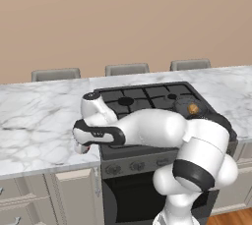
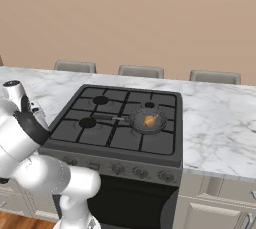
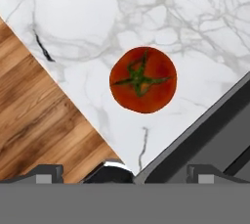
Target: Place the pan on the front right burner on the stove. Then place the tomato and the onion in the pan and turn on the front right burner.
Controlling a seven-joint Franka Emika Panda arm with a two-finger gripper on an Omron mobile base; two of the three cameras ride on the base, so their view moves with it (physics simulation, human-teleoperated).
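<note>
Hand view gives me the tomato lying on the marble counter near its front edge, beside the stove; my tool hangs above it, fingers wide apart, empty. Right base view: the onion sits in the pan on the front right burner.

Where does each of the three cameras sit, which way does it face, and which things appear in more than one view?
Left base view: behind the arm to its left, looking forward and down at the stove; the white arm crosses the foreground.
Right base view: behind the arm to its right, facing the same stove; the arm rises at lower left.
Hand view: on the hand, looking down at the tomato on the counter; the open gripper shows at the bottom.
Both base views share the pan holding the onion.
</note>
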